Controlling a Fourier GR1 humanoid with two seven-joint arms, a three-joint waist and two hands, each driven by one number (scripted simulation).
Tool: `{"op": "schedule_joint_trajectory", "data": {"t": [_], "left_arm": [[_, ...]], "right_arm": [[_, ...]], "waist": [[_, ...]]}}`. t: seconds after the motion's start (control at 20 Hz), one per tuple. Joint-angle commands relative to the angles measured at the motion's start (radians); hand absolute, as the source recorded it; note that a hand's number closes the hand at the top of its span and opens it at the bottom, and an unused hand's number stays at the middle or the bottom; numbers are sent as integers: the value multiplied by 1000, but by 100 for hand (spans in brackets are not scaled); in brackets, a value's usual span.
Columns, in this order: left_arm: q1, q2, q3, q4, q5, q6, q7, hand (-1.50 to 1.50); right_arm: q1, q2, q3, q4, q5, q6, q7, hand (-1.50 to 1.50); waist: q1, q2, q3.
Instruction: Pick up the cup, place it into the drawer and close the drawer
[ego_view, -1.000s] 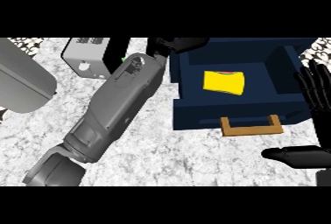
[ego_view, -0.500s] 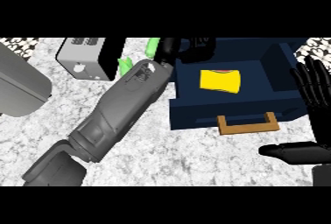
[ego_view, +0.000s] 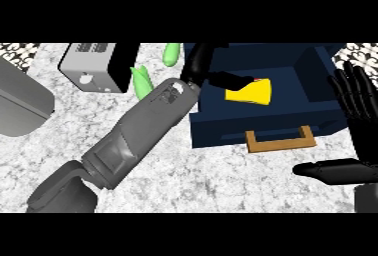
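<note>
yellow cup (ego_view: 249, 92) in drawer (ego_view: 310, 117) | left robot hand (ego_view: 210, 67) touching it, fingers spread

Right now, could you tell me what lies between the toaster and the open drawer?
In the head view, two green vegetables lie on the counter between the toaster and the drawer; the left hand reaches past them.

light: bright, even | shadows: faint (drawer (ego_view: 310, 107) interior darker) | glare: none
</note>
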Motion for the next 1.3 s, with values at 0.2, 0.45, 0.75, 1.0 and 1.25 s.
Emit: {"op": "schedule_joint_trajectory", "data": {"t": [0.2,0.45,0.75,1.0,1.25], "left_arm": [[-7,0,-6,-53,69,60,-101,-150],[-2,0,29,-86,124,46,-178,-150],[-30,0,84,-145,113,67,-78,-150],[57,56,127,-220,102,45,-91,-150],[138,174,139,-419,98,49,24,-150]], "right_arm": [[-4,20,-13,-14,-176,79,32,-150],[22,-25,2,-66,-198,145,49,150],[89,-156,-22,-146,-129,233,73,150],[163,-120,67,-240,60,187,74,150],[146,-110,116,-205,202,147,83,150]], "waist": [[8,-2,0],[31,-7,-1],[79,-23,-1],[87,-23,-2],[110,-28,-2]]}}
